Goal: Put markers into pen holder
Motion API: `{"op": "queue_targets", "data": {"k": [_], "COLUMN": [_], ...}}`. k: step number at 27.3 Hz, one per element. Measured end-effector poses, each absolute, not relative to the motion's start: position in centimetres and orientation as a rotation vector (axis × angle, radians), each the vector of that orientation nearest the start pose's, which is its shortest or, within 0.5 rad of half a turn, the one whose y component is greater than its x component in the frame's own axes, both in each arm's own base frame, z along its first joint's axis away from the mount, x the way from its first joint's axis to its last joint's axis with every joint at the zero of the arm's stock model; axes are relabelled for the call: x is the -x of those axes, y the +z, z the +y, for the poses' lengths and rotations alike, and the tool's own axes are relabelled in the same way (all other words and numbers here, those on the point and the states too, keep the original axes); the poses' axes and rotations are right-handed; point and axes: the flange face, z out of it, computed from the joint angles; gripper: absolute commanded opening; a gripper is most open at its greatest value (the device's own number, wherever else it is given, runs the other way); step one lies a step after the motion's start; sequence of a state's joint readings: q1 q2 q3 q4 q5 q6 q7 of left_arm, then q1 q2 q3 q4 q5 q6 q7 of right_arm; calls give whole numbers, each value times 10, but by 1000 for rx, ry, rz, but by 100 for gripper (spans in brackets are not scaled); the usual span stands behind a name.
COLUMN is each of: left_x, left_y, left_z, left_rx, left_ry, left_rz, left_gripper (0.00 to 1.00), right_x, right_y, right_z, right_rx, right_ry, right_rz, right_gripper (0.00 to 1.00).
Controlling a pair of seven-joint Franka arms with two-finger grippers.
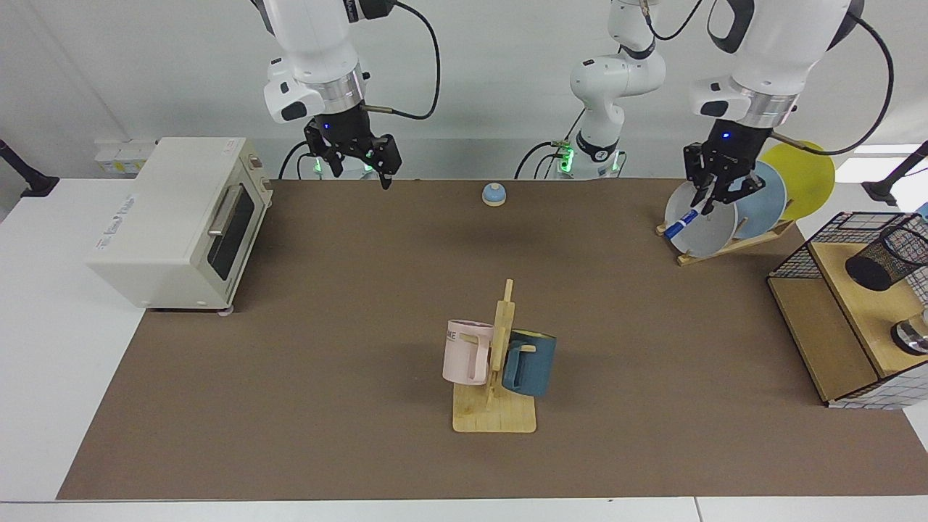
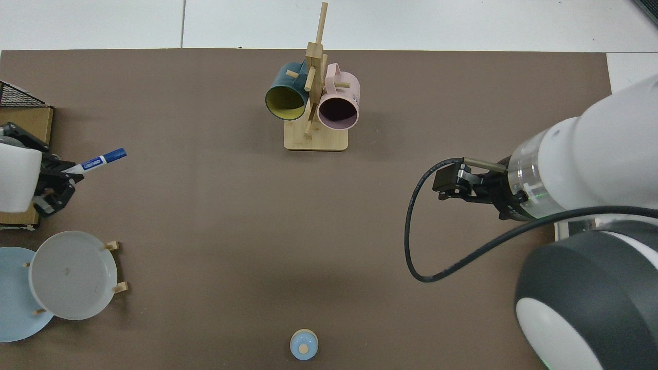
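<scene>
While the left gripper (image 1: 709, 197) hangs in the upper right of the facing frame, in front of the grey plate (image 1: 699, 217) on the plate rack, I log its jaws clamped on the white end of the marker (image 1: 682, 221), whose blue cap slants down toward frame left. From the top view the same marker (image 2: 96, 161) sits at the far left edge, cap pointing right, held clear of the brown mat (image 2: 216, 231). I note the pen holder (image 1: 884, 257) stands upright at the right edge of the facing frame, on the wooden shelf inside the wire basket (image 1: 790, 264), well apart from the marker. At upper left, beside the toaster oven (image 1: 174, 217), the right gripper (image 1: 357, 161) waits with jaws apart, holding nothing.
</scene>
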State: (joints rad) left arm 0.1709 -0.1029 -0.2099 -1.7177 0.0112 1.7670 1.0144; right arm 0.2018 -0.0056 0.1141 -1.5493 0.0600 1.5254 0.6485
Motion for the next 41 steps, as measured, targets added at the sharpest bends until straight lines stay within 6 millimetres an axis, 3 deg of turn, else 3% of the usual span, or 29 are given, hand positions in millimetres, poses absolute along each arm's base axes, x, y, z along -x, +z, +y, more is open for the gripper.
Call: {"op": "queue_targets", "data": {"k": [8,19,24,32,41], "left_x": [-540,-547,-557,-563,-563], "left_y": [649,671,677,690,697], "left_z": [15,38,68,112,141], "left_rx": [2511,2220,2116,1924,1781], "left_ry": [-89,116,201,278,391], "left_rz": [1419,1539,1591,1682,1700], "left_gripper": [0,0,0,0,0], "right_x": [-508,-513,-516,-517,-514], "right_y": [648,644,641,640,640], "right_z": [168,110,91,99,115], "right_rx": [3085,3097,3100,3102,3104], "right_ry": [57,66,73,49,46], "right_rz": [299,145,146,107,60], "right_gripper": [99,99,99,99,99]}}
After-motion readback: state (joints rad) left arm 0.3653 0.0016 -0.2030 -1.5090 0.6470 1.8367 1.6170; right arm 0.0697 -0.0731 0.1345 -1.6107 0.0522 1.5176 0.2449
